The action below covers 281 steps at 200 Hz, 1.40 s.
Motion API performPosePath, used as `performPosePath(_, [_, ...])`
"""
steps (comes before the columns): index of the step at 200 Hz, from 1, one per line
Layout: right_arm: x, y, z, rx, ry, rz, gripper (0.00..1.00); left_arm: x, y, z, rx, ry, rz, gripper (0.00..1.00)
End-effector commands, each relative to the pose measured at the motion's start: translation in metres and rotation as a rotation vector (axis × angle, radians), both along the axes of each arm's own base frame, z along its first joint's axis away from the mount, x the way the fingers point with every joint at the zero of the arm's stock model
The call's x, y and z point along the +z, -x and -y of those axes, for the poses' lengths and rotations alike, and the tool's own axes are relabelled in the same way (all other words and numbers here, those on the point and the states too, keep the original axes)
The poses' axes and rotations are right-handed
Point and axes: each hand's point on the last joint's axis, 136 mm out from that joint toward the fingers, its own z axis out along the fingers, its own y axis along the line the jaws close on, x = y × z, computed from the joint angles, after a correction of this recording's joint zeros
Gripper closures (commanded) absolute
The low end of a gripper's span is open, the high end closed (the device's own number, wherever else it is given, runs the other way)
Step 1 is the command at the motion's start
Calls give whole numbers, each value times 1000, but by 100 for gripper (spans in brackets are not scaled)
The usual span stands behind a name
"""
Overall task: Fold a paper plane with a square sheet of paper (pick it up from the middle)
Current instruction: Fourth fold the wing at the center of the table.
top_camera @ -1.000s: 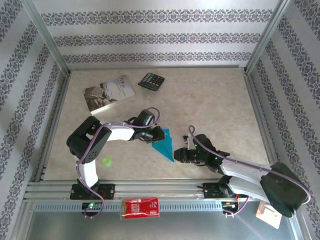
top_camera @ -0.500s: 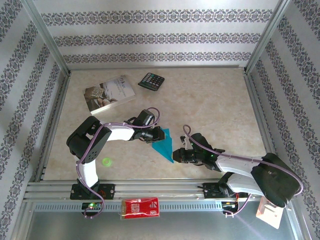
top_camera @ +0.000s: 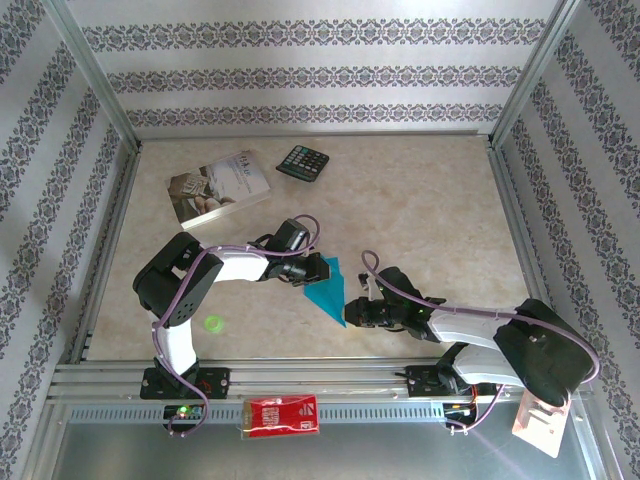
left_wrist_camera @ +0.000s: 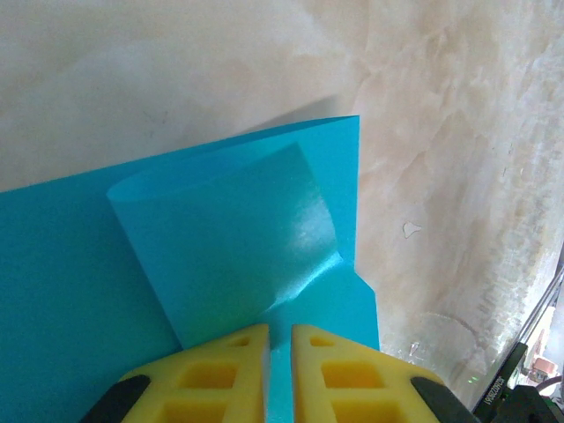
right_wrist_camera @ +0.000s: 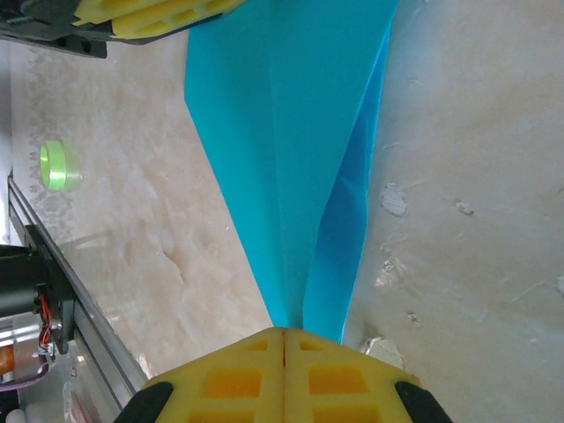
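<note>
Paper plane, turquoise and part-folded, lies flat between both grippers. Right gripper has its yellow pads pressed together on the plane's pointed tip, and the paper widens straight ahead of it. Left gripper is pressing on the wide end, a thin strip of blue showing between its fingers and a curled flap just beyond them. Green ring sits on the tabletop, well apart to the left of the left gripper.

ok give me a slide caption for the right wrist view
Right gripper pinches the narrow tip of the folded blue paper on the table, the left gripper pressing on its far end.
</note>
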Motion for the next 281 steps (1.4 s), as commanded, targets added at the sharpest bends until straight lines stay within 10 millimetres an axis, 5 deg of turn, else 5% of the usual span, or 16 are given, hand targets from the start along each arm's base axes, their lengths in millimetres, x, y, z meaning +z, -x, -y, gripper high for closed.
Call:
performPosePath(1, [2, -2, -3, 20, 3, 34, 94, -26, 10, -29, 28, -120, -58, 86])
performPosePath(167, [-16, 1, 3, 24, 52, 3, 95, -25, 11, -31, 34, -125, -52, 86])
performPosePath(281, [17, 1, -3, 30, -25, 50, 91, -28, 11, -32, 32, -130, -58, 86])
